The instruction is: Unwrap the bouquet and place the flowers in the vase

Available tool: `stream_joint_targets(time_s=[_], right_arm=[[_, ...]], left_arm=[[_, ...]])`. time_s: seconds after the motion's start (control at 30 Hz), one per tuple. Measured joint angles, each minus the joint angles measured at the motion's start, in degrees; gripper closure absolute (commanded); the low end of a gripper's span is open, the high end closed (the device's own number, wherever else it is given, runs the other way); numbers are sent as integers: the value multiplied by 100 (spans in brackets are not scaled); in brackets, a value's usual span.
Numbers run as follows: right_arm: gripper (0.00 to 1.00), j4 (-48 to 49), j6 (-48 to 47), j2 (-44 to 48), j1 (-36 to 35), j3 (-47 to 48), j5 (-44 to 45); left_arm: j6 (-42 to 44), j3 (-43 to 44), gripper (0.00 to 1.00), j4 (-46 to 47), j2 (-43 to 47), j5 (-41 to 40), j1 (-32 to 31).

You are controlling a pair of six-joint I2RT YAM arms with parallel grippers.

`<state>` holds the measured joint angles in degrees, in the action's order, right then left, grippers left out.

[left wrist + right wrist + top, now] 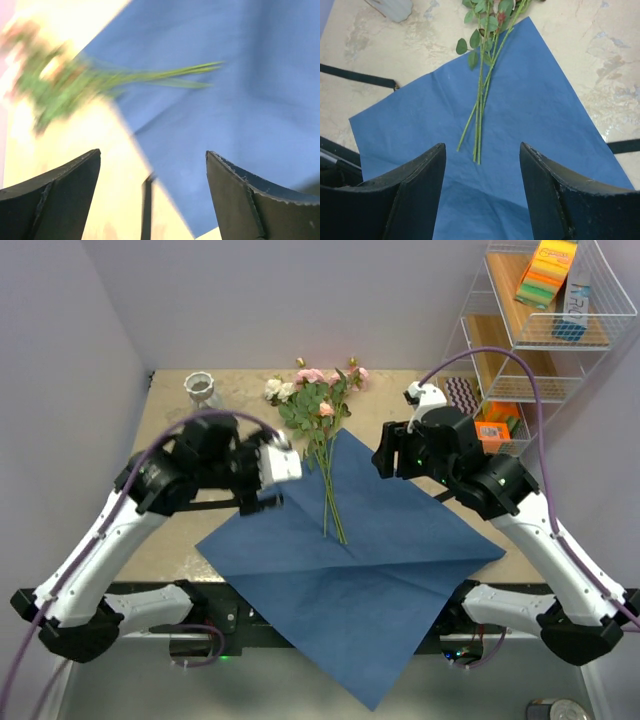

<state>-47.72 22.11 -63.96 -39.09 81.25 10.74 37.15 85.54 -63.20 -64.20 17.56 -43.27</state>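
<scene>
Flowers (323, 440) lie on spread blue paper (385, 580) — vase (203, 390) well apart; jaws parted.

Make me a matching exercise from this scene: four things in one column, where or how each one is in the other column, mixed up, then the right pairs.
Column one:
1. vase
2. flowers
3. blue paper
4. wire shelf

Column two:
A. spread open, one corner hanging over the near edge
B. at the far left of the table, apart from the rest
C. off to the right of the table
D. lying with stems on the paper, blooms on bare tabletop

Pairs: 1-B, 2-D, 3-A, 4-C
</scene>
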Motion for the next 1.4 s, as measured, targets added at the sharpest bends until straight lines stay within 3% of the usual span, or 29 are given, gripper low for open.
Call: stream_joint_targets(time_s=[0.1,0.17,0.33,0.6,0.77,1.07,1.4], right_arm=[[38,-304,17,282,0,31,-44],[38,-562,33,455,0,33,-22],[45,-691,68,229,-111,55,35],[40,358,105,-1261,-181,210,2],[36,1021,166,-981,-234,-509,-24],[34,1521,225,-590,-249,-1128,-22],[33,1679,203,-575,-249,-1132,-22]], left_arm=[[-7,105,3,369,-402,216,1799],[-9,116,1,494,-780,420,2680],[-212,-393,1,896,-1119,660,3755],[-1434,-1121,1,2555,-597,-162,4087],[-2004,-1110,1,3709,-726,-1027,4113],[-2409,-883,1,4557,-2186,-2061,4138],[-2623,-1432,1,5639,-2225,-2083,4271]])
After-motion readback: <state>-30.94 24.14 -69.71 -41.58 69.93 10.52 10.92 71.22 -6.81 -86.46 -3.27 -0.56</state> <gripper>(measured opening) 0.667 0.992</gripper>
